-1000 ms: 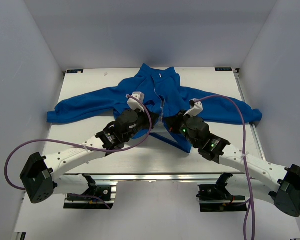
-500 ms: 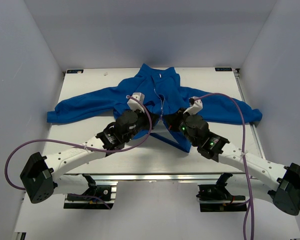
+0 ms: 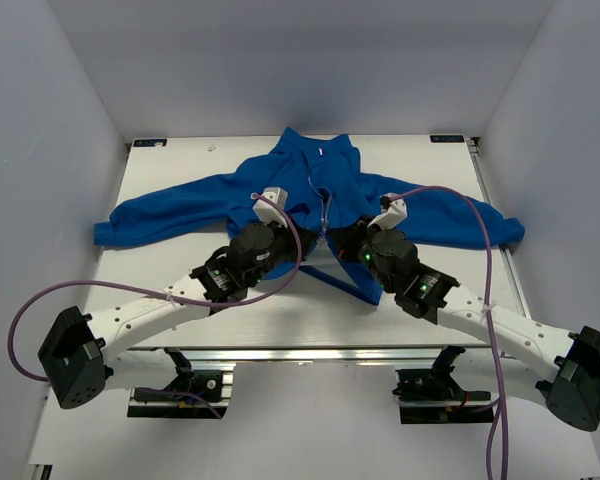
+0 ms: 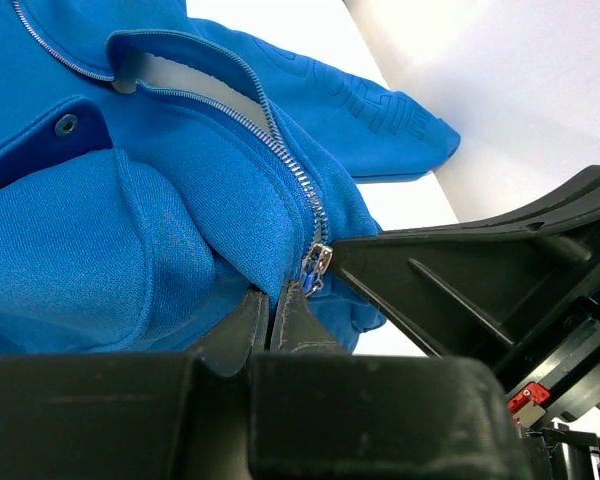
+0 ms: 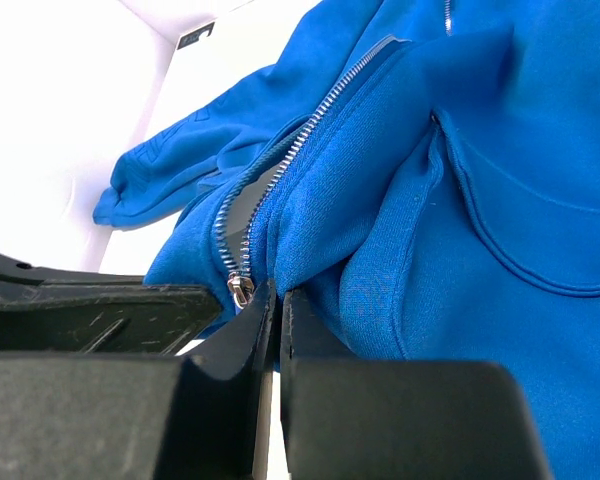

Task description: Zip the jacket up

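jacket: royal-blue fleece jacket [image 3: 180, 205] spread sleeves-out across far half of white table [image 3: 150, 260] | left gripper [image 4: 277, 300]: pressed together, pinching jacket's front edge over table's middle | right gripper [image 5: 278, 297]: pinching the facing edge there, beside metal zipper slider [image 5: 241, 291]

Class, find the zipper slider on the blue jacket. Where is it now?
In the left wrist view the zipper slider sits on the front of the jacket, just right of the left gripper; the right gripper pinches fabric beside it.
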